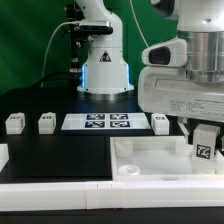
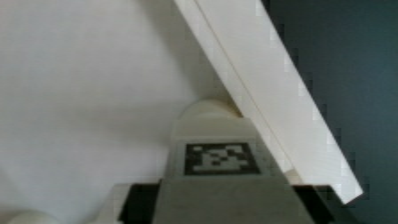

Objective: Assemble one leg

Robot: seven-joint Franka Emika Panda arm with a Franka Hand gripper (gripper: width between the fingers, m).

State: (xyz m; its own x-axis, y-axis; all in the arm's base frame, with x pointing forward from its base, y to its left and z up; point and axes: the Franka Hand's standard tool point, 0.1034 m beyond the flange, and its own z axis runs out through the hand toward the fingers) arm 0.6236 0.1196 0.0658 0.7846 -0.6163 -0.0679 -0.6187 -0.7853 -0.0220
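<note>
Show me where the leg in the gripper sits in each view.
Exterior view: the leg hangs in the gripper at the exterior view's right, over the square top.
Wrist view: leg between the fingers.
Shared landmark: the leg's black-and-white tag.

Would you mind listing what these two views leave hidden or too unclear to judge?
- Exterior view: the gripper fingertips are hidden behind the leg, so the contact is unseen.
- Exterior view: the tabletop runs off the right edge.
- Wrist view: the leg hides whatever lies under it; seating in a socket cannot be told.
- Exterior view: the marker board tag patterns are too small to read.
</note>
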